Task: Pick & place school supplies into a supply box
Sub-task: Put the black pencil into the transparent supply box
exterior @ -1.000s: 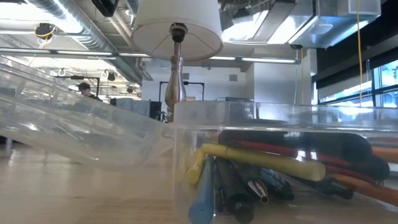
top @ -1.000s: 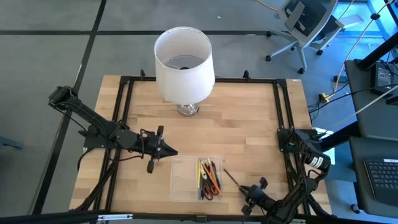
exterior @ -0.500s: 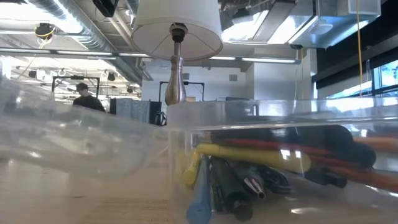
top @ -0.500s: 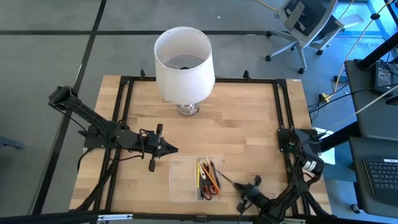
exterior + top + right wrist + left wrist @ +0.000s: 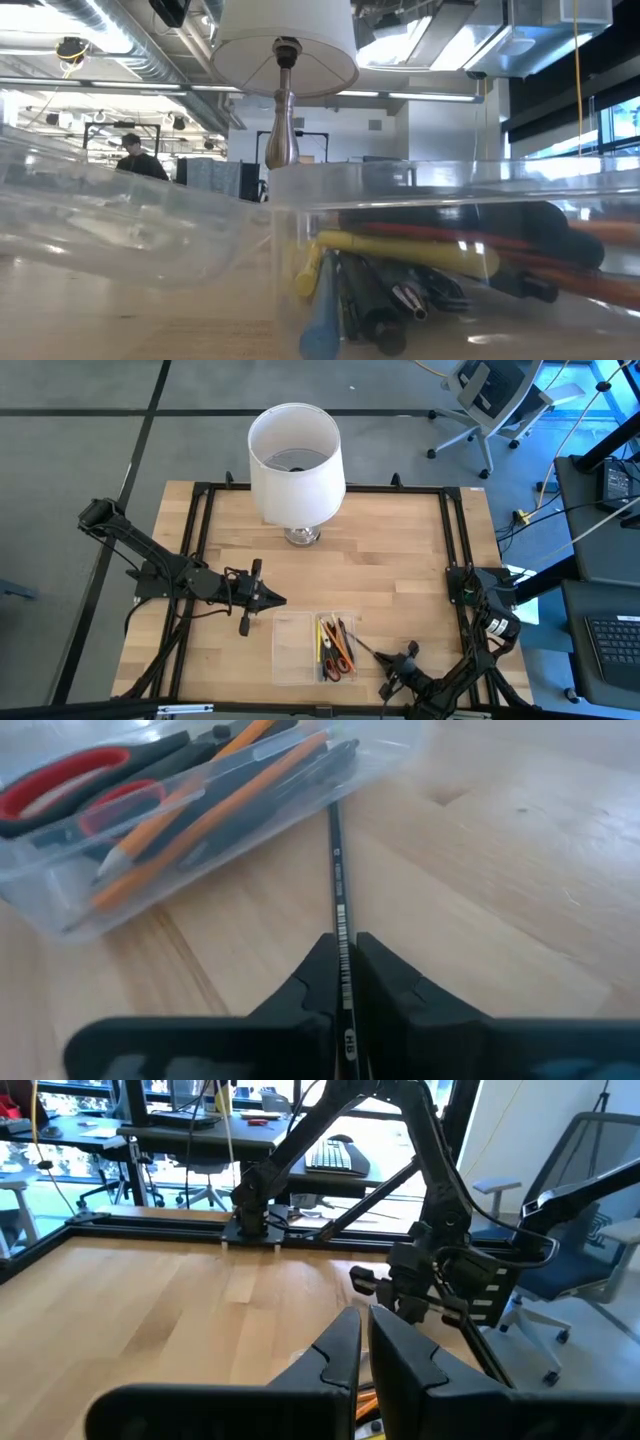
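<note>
1. The right gripper [image 5: 345, 982] has its two fingers pinched narrow on a dark pencil [image 5: 337, 870], gripping it near one end; the rest of the shaft runs straight out ahead of the fingers.
2. The pencil's far end reaches the near wall of the clear box [image 5: 215, 815], just ahead of the gripper and a little to one side. In the view from above, the gripper [image 5: 400, 665] sits at the table's near edge, just beside the box [image 5: 315, 648].
3. Already in the box: red-handled scissors [image 5: 70, 780], orange pencils [image 5: 200, 805] and dark pens; the level view also shows a yellow pen [image 5: 400, 252] among them.
4. The left gripper [image 5: 272, 600] waits with fingers together, just beyond the box's far corner, holding nothing.
5. Step in hand, as I judge it: the grasp on this last loose pencil is made.
6. Next move calls for a lift clear of the wood, then carrying the pencil forward over the box wall, lined up with the box's long side, before letting go.
</note>
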